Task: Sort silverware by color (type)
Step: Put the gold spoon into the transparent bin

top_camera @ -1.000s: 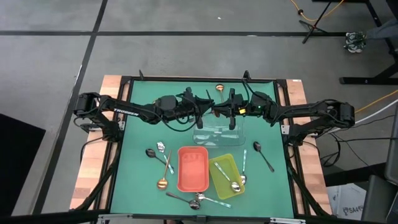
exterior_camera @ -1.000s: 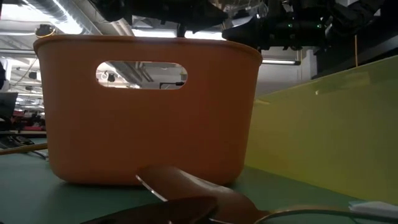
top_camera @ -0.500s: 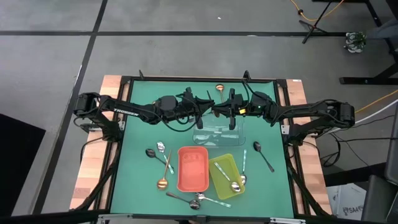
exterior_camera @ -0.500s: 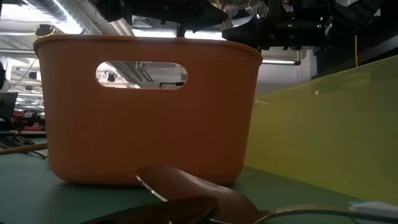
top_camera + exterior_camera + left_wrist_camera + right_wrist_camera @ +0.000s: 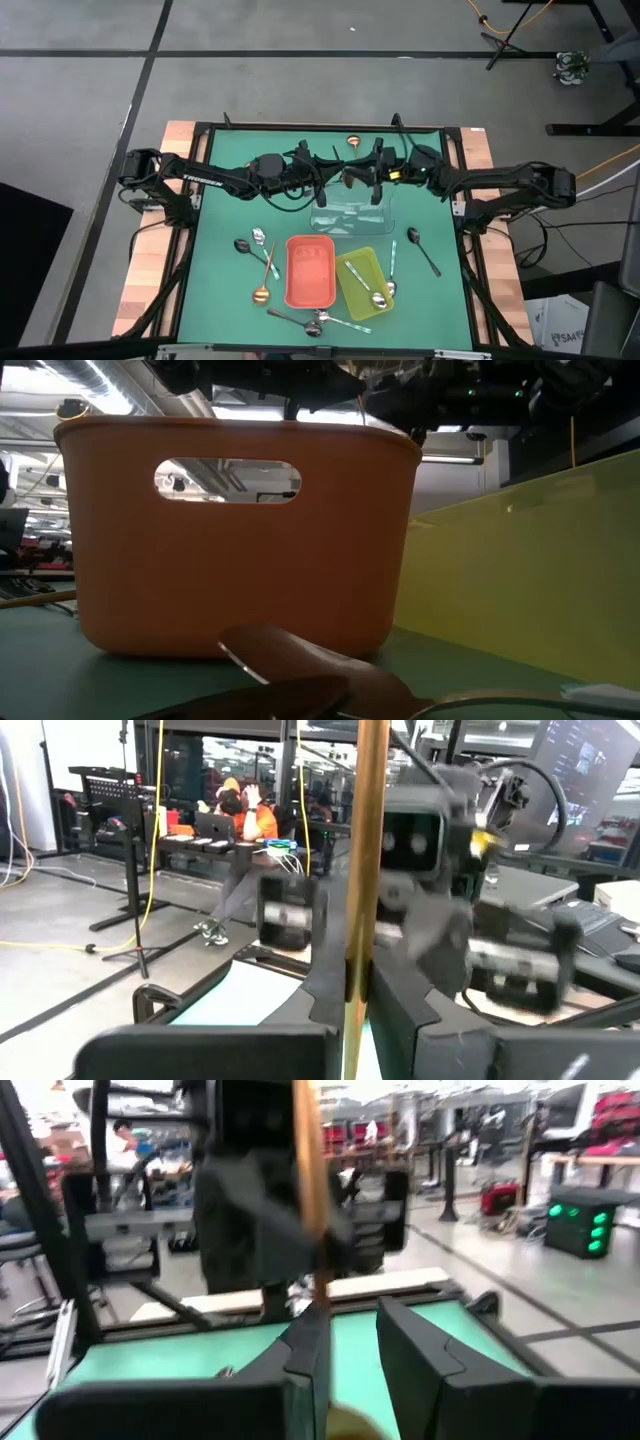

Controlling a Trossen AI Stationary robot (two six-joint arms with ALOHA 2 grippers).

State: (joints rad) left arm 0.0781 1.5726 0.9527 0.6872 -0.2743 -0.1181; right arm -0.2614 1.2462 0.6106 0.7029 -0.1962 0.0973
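since the earlier frame, right gripper [image 5: 372,181] has eased apart, backing off the copper-gold spoon [image 5: 362,870]. left gripper [image 5: 335,180] pinches that spoon upright above the clear tray [image 5: 352,215]: a handover. next move, i judge: carry it to the red tray [image 5: 310,271].

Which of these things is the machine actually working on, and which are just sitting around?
Working on:
- copper spoon, gripped in the left claw

Just sitting there:
- second copper spoon
- black spoon
- silver spoon, lying in the yellow-green tray

- red tray
- clear tray
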